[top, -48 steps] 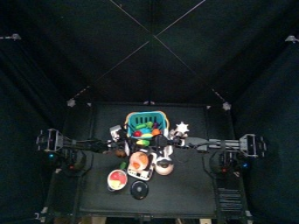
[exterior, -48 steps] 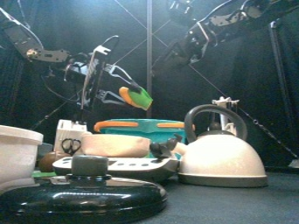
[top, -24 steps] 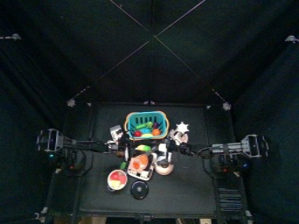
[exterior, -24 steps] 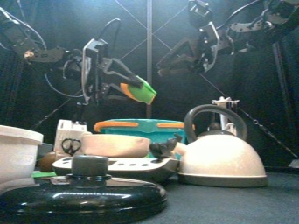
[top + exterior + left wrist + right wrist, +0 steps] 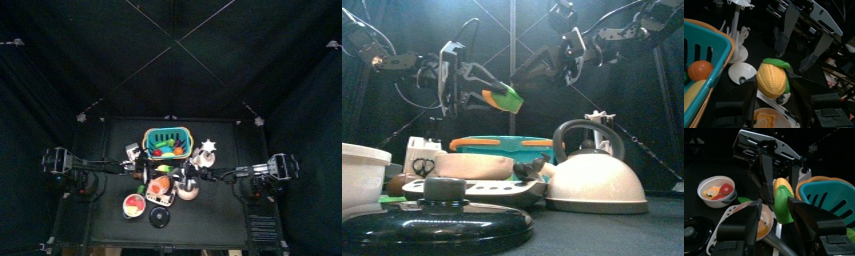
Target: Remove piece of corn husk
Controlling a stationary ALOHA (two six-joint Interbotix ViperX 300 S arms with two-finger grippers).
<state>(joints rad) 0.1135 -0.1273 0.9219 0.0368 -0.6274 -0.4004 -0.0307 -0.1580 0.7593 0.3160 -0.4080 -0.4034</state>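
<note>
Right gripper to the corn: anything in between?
Nothing. In the front view, bare air separates the open right gripper from the corn, held aloft by the left gripper.

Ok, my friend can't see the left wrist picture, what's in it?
The left gripper holds a yellow corn cob with a green husk on its far end. The right gripper hangs open just beyond it, and a teal basket sits beside.
</note>
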